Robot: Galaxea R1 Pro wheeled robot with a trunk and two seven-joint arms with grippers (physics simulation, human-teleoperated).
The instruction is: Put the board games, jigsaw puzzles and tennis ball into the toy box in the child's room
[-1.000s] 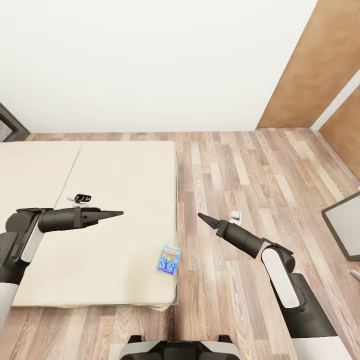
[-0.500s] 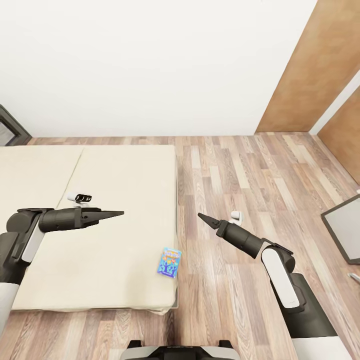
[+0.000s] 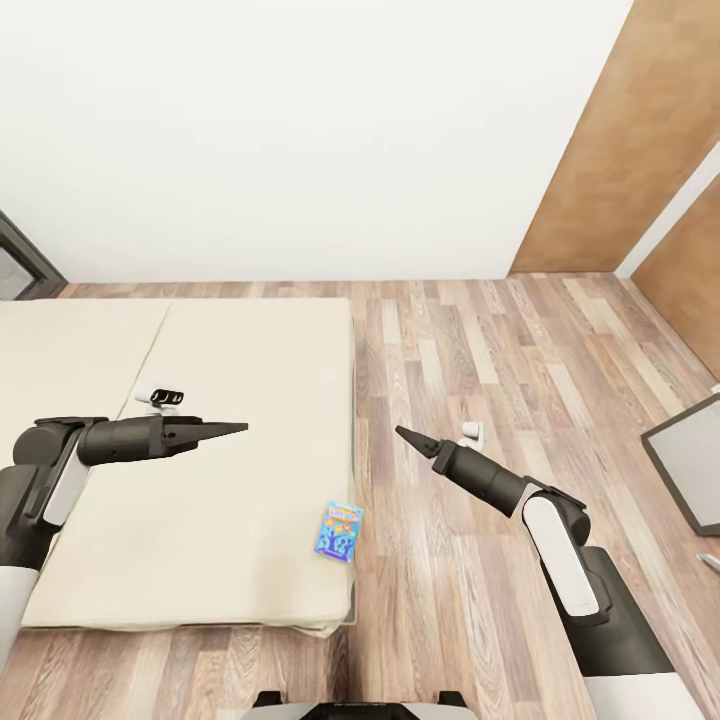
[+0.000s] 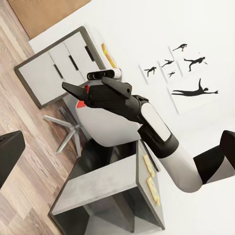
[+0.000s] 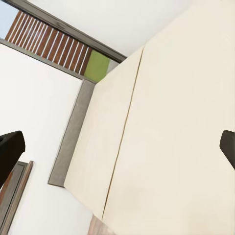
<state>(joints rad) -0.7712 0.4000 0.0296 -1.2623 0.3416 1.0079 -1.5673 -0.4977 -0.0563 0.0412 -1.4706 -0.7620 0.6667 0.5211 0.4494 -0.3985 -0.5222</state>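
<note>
The left gripper (image 3: pixel 238 427) is held level above the bed (image 3: pixel 200 520), its fingers spread open and holding nothing; the right gripper (image 3: pixel 403 434) hangs over the wooden floor (image 3: pixel 480 350) beside the bed, likewise open and empty. In the wrist views each camera's own fingertips sit at opposite picture edges, so both grippers are open. The step in hand appears to be the approach to the bed to collect a board game. Nearest the robot, the small blue board game (image 3: pixel 339 530) lies flat on the beige mattress, close to its floor-side edge and near the foot corner, with bright printed lettering facing up. The next move would call for bringing an open gripper down to that box and taking it by an edge, since it lies flat. The small white-and-black object (image 3: pixel 159 396) just beyond the left gripper is the camera mounted on its wrist. The grey headboard (image 5: pixel 68 142) stands at the far end.
</note>
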